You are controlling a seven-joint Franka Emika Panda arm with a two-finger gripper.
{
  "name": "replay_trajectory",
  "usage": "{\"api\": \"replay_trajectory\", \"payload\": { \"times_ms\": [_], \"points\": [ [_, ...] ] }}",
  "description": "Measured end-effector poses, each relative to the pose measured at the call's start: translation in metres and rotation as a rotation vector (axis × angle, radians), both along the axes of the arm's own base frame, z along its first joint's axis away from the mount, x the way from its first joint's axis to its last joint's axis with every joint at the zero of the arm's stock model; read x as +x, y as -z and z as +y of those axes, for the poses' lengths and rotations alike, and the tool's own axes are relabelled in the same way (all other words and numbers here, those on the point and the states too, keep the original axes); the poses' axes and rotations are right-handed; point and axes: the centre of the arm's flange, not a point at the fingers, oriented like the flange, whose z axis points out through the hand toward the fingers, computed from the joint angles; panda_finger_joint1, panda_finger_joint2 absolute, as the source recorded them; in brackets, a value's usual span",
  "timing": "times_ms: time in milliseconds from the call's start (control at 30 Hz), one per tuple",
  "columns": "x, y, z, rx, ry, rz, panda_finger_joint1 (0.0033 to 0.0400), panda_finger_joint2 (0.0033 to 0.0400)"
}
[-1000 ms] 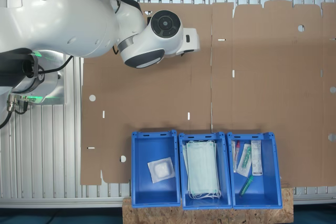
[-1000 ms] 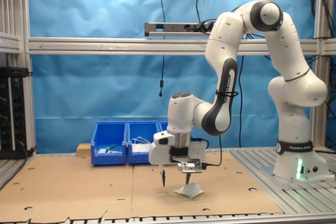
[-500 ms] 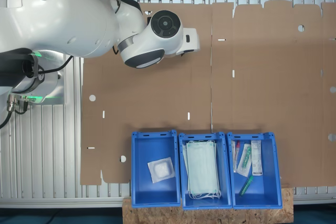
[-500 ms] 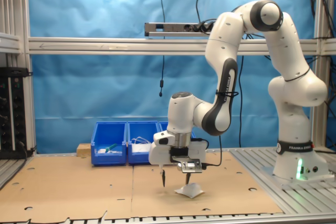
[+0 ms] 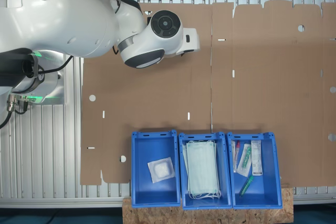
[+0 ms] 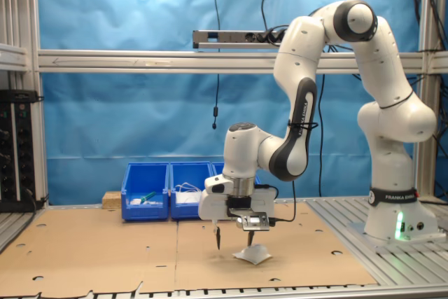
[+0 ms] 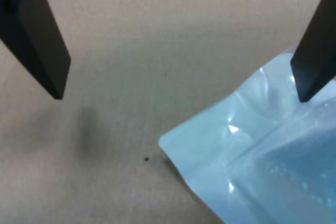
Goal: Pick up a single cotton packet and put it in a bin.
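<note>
Packet (image 6: 253, 254) is seen lying on cardboard (image 6: 105, 257) near its front edge, one finger (image 7: 315, 51) above its corner; gripper (image 6: 234, 241) is spread wide. Bins (image 5: 154, 168) are ranged along the far edge.

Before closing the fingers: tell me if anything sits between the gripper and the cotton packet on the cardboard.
Nothing visible does. The gripper hangs open just above the cotton packet, offset so one finger stands over its corner and the other over bare cardboard.
</note>
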Motion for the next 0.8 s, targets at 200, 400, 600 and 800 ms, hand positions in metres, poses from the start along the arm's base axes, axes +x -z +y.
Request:
{"api": "replay_trajectory", "payload": {
  "times_ms": [200,400,600,800],
  "points": [
    [0.0,0.0,0.0,0.0,0.0,0.0,0.04,0.04],
    [0.0,-0.009,0.002,-0.004,-0.003,0.003,0.04,0.04],
    [0.004,-0.045,0.008,-0.017,-0.008,0.001,0.04,0.04],
    [0.004,-0.091,0.017,-0.023,-0.028,-0.027,0.04,0.04]
  ]
}}
